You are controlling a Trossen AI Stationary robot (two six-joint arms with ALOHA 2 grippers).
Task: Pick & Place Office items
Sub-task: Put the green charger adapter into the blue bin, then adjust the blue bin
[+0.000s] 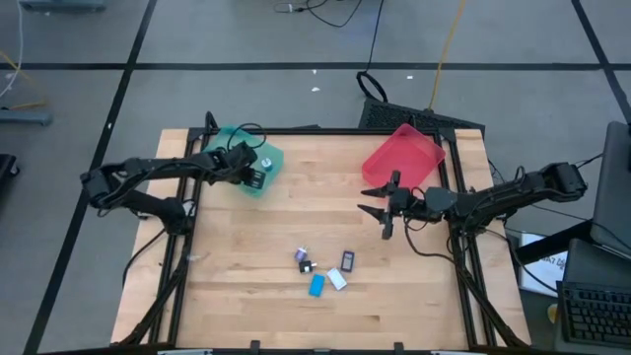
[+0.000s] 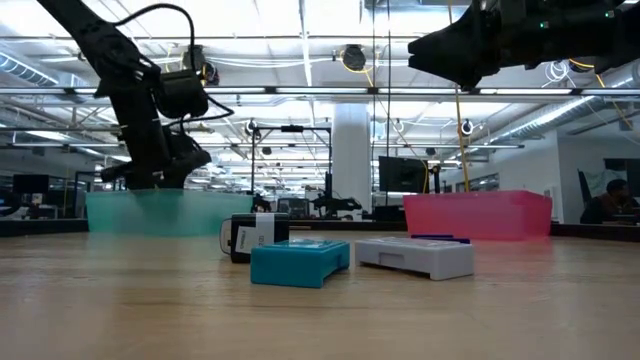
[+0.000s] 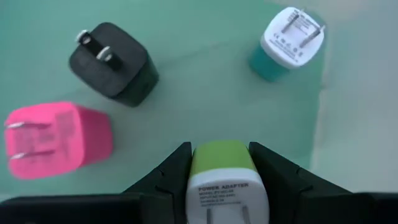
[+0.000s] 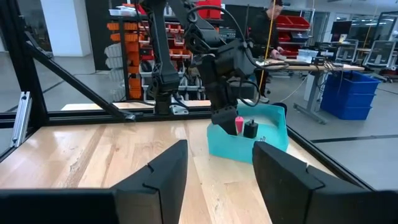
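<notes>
In the left wrist view the green charger [image 3: 221,180] held between the fingers is cut off by the picture's lower edge, so its prongs show only in part, and the pink charger [image 3: 56,140] is blurred and close to the side. From above, the chargers inside the teal tray [image 1: 264,183] are mostly hidden under the left gripper [image 1: 250,170]. The small pieces [image 1: 323,271] near the table's middle are too small to tell apart by shape. In the low view, the right arm [image 2: 520,40] is cut off by the top edge.
</notes>
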